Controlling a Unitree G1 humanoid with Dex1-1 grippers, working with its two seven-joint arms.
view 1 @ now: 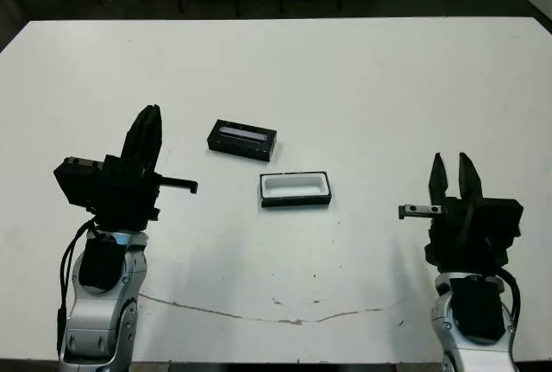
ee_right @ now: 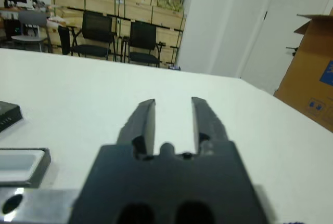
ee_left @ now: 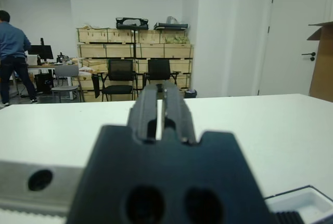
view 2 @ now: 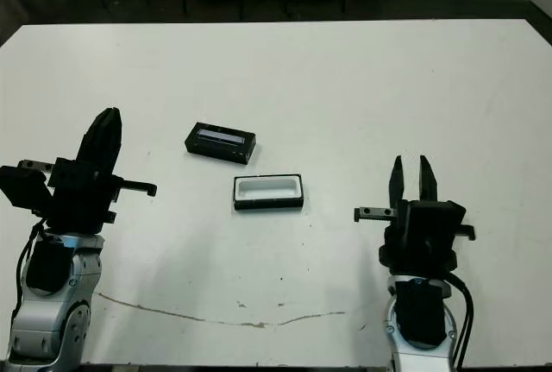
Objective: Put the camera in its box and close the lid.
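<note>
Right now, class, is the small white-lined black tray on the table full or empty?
Empty: the white-lined black tray shows only bare white lining, with nothing lying inside it.

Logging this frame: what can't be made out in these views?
- Camera: no separate one shows in any view. Whether it lies under the lid cannot be told.
- Lid: its pale strip is too small to read in the head views, and the right wrist view's edge cuts it off.
- Box: cut off by the picture edge in both wrist views.
</note>
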